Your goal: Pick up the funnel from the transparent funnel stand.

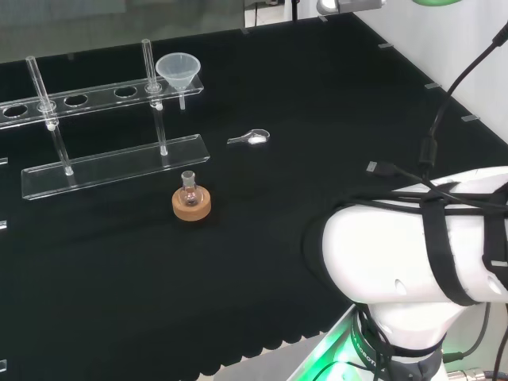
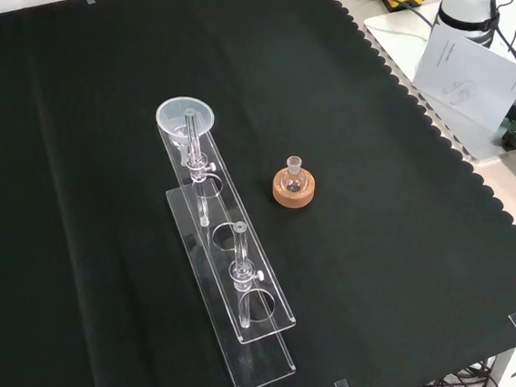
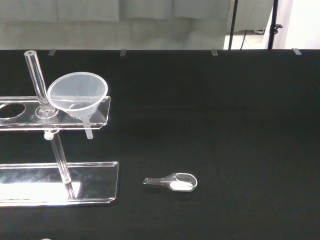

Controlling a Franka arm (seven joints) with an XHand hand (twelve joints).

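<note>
Head view, funnel (image 1: 176, 70): a clear funnel sits mouth-up in the right-end hole of the upper shelf of the transparent funnel stand (image 1: 115, 163), toward the far left part of the black cloth (image 1: 302, 87); its stem hangs below the shelf.
Head view, stand: two clear shelves, the upper with a row of holes, joined by two upright clear rods.
Head view, flask: a small round flask (image 1: 189, 187) stands upright on a cork ring (image 1: 191, 203), just in front of the stand's lower shelf near its right end.
Head view, scoop: a small clear scoop (image 1: 251, 138) with something white in its bowl lies flat on the cloth to the right of the stand, apart from it.
Head view, arm: the white link (image 1: 413, 254) with black straps and cables fills the lower right corner.
Front view, funnel (image 2: 185, 116): at the stand's (image 2: 231, 282) far end, near the middle of the cloth; the flask (image 2: 294, 174) on its cork ring (image 2: 293, 190) stands to the right of the stand, apart from it.
Wrist view, funnel (image 3: 78, 95): seated in the end hole of the upper shelf, beside an upright rod; the scoop (image 3: 176, 182) lies on the cloth beyond the lower shelf's end.
Hand, fingers: cannot tell whether they are apart or together.
</note>
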